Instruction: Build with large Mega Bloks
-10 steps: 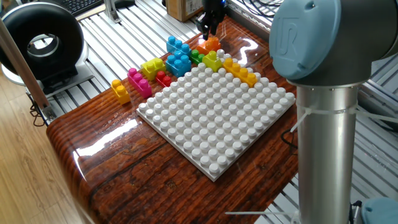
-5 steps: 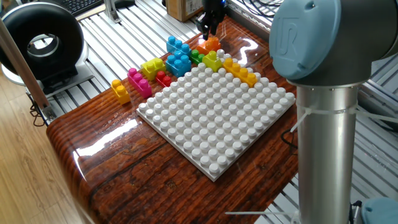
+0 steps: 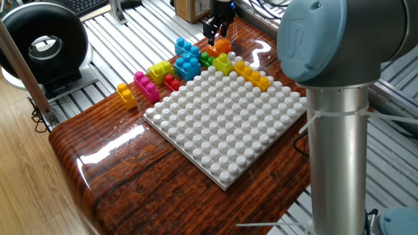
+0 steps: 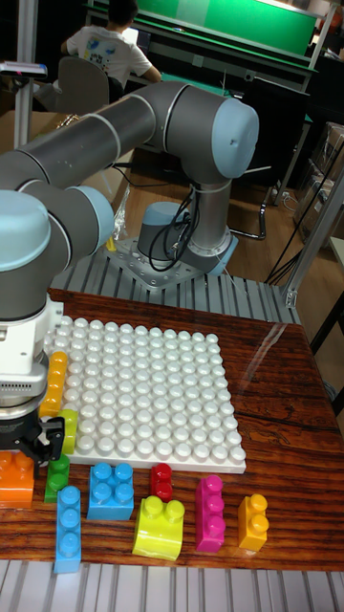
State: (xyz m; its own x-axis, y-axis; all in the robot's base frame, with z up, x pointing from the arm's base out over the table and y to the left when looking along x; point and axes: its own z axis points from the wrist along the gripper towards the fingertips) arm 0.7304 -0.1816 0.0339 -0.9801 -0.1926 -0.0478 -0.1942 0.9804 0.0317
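My gripper [image 3: 215, 30] [image 4: 29, 442] hangs just above the orange brick [image 3: 222, 46] [image 4: 13, 480] at the far corner of the table. Its fingers stand apart with nothing between them. A long yellow-orange brick [image 3: 253, 74] [image 4: 54, 382] and a lime yellow brick [image 3: 223, 63] [image 4: 69, 430] sit on the edge of the white baseplate [image 3: 225, 124] [image 4: 153, 392]. Loose beside the plate lie a green brick [image 3: 206, 59] [image 4: 57, 476], two blue bricks [image 3: 188, 65] [image 4: 113, 490], a red one [image 3: 172, 82], a lime one [image 3: 160, 69], a pink one [image 3: 146, 87] and a small yellow-orange one [image 3: 127, 95].
The arm's grey column and blue joint [image 3: 333, 98] stand at the right front of the fixed view and hide that side of the table. A black round device [image 3: 42, 46] sits off the table at the left. A cardboard box [image 3: 191, 8] is behind the gripper.
The gripper has shifted a little to the left and slightly down over the orange brick. The big blue joint has also swung left. No brick has moved.
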